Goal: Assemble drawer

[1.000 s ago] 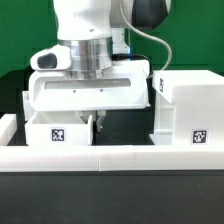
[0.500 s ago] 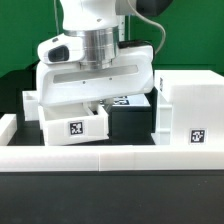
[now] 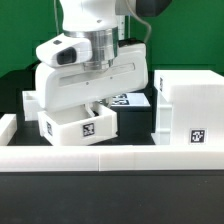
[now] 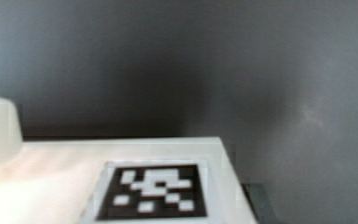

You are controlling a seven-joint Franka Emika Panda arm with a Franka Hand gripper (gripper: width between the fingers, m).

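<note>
In the exterior view my gripper (image 3: 96, 106) is shut on the wall of a small white tray box (image 3: 75, 125). It holds the box level, turned at an angle, a little above the table, with its tag facing front. The fingertips are mostly hidden by the hand and the box. The large white hollow casing (image 3: 188, 105) stands to the exterior view's right, tag on its front, apart from the held box. Another white part (image 3: 28, 98) shows at the left, half hidden behind the hand. The wrist view shows a white tagged surface (image 4: 158, 190) close up against a dark background; no fingers show there.
Low white blocks (image 3: 110, 158) form a border wall along the front and at the left edge (image 3: 6, 125). The marker board (image 3: 128, 99) lies on the black table behind the held box, between it and the casing.
The hand has risen and turned, and the tray box has come up off the table with it. The box is now turned and shifted slightly toward the exterior view's right. The casing has not moved.
</note>
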